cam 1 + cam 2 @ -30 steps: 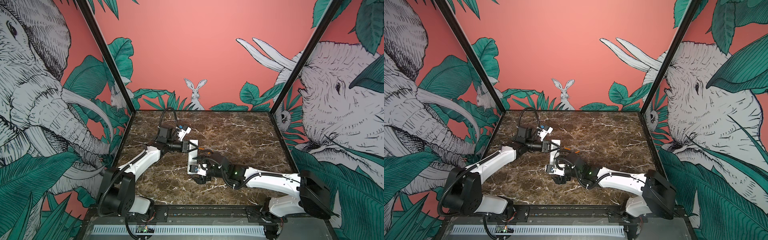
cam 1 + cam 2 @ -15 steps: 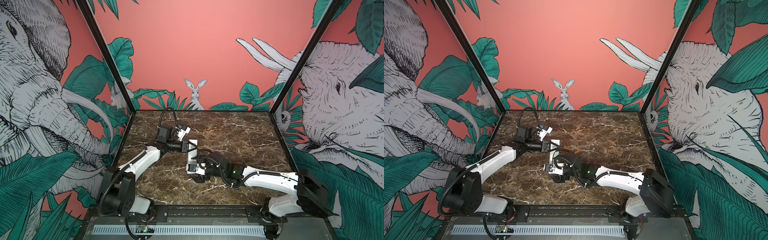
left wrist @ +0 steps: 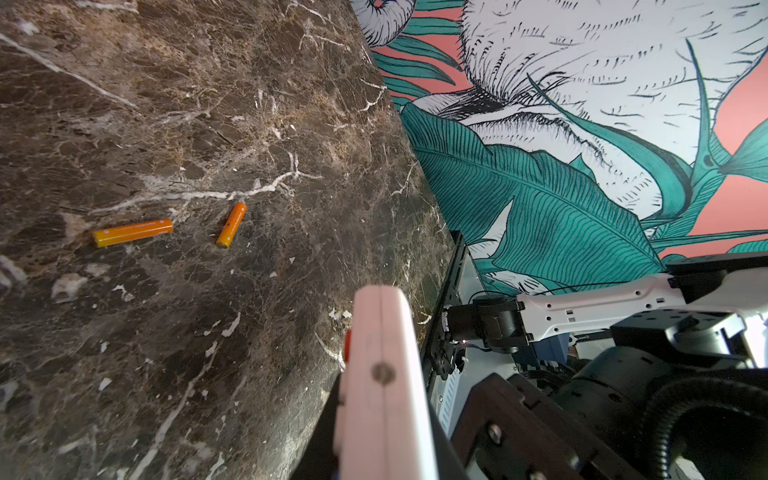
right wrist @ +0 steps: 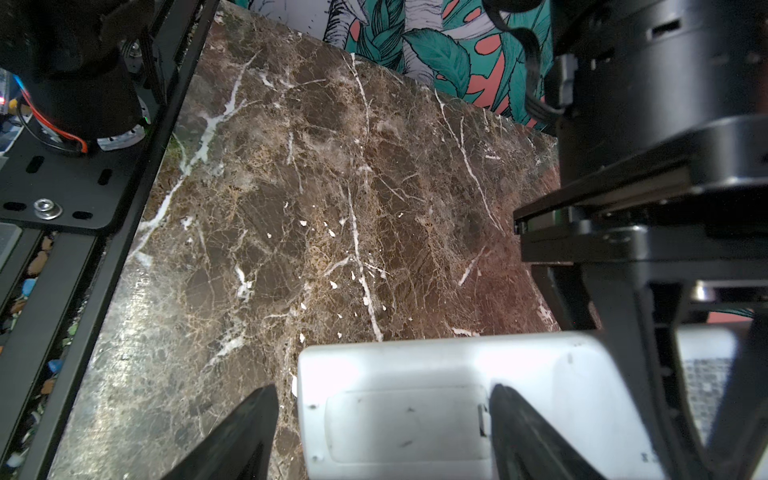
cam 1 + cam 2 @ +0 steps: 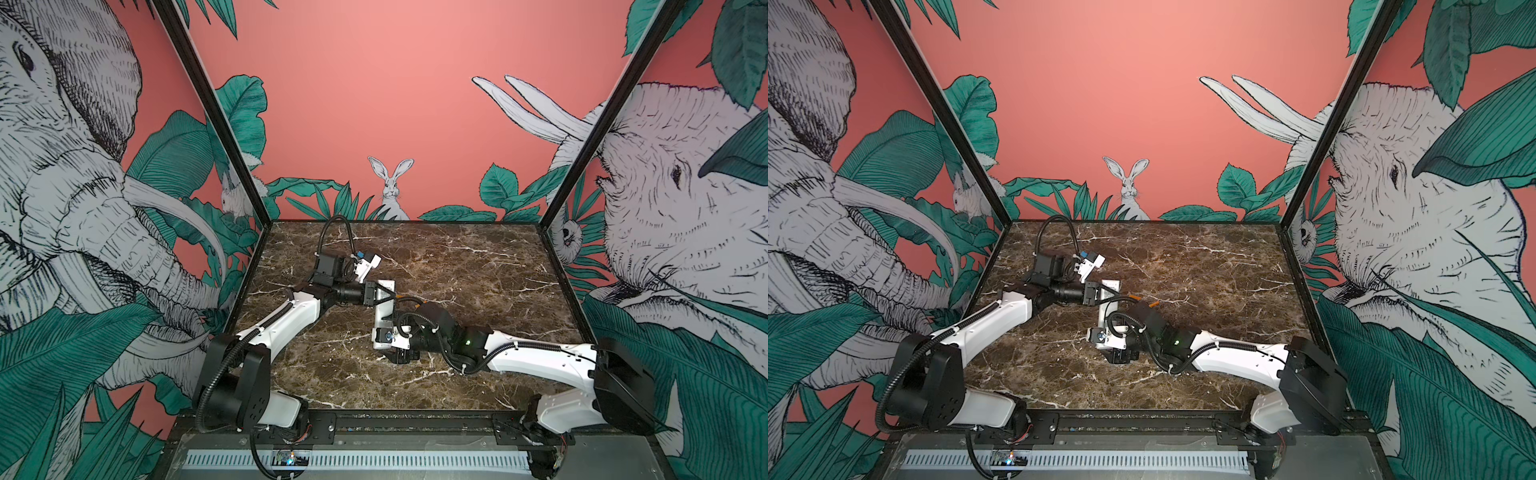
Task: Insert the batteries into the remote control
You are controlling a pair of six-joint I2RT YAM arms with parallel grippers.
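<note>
The desk point(image 4: 332, 187) is shiny brown marble. The remote control point(image 4: 395, 365) is smooth white plastic. The batteries point(image 3: 132, 232) look glossy.

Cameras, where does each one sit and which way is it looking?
Both top views: high at the front, looking down at the table; the left arm and right arm show whole.
Left wrist: on the left arm, looking along the held remote towards two batteries; the right arm shows.
Right wrist: on the right arm, looking down at the remote's back; its open end effector shows.
Shared: all see the remote and table.
</note>
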